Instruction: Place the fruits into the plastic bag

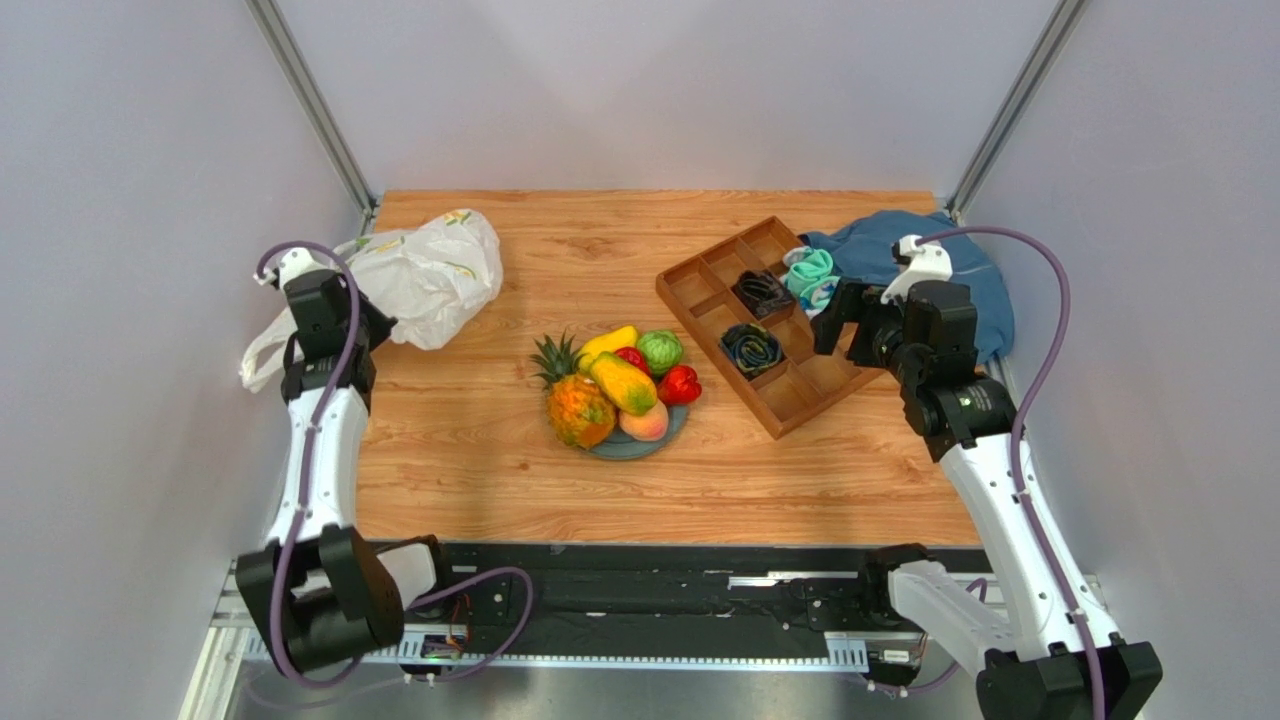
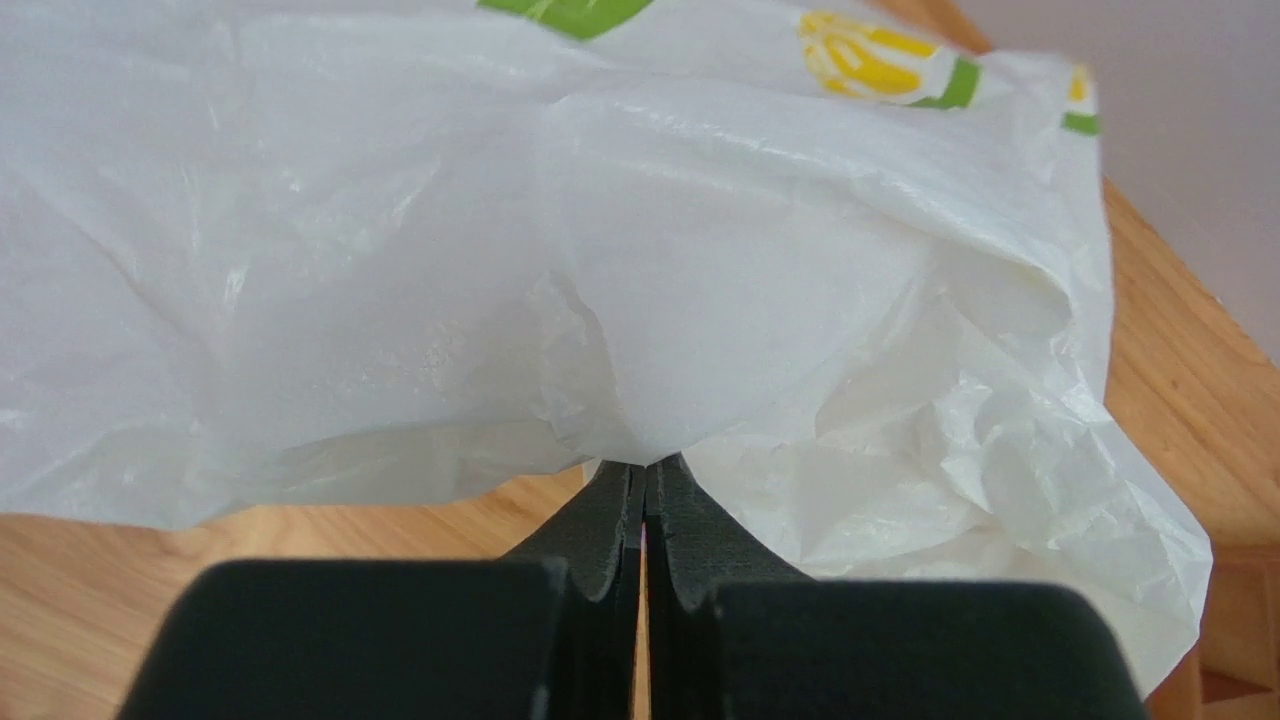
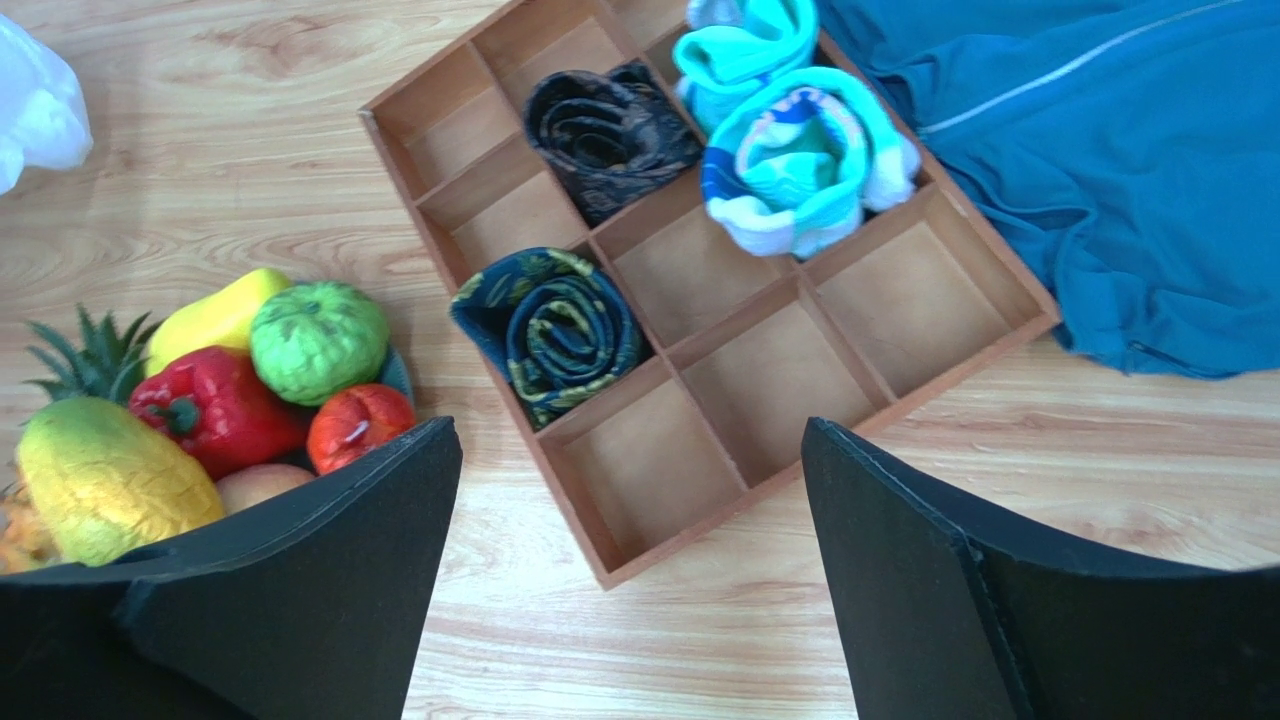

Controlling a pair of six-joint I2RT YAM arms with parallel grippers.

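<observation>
The plastic bag (image 1: pixel 428 270) lies crumpled at the table's far left, white with yellow-green citrus prints. My left gripper (image 1: pixel 371 320) is shut on a fold of the bag's film (image 2: pixel 601 270), which bunches right at the closed tips (image 2: pixel 646 468). The fruits sit piled on a dark plate (image 1: pixel 616 447) mid-table: pineapple (image 1: pixel 576 402), mango (image 3: pixel 105 480), banana (image 3: pixel 218 315), green round fruit (image 3: pixel 316 341), red ones (image 3: pixel 361 425) and a peach (image 3: pixel 256 483). My right gripper (image 1: pixel 836 318) hovers open and empty (image 3: pixel 631 431) over the right part of the wooden tray, right of the fruits.
A wooden divided tray (image 1: pixel 703 293) sits right of the plate, holding rolled dark socks (image 3: pixel 553 327) and teal socks (image 3: pixel 804 158). A blue cloth (image 1: pixel 962 270) lies behind it at the far right. White walls close in on both sides.
</observation>
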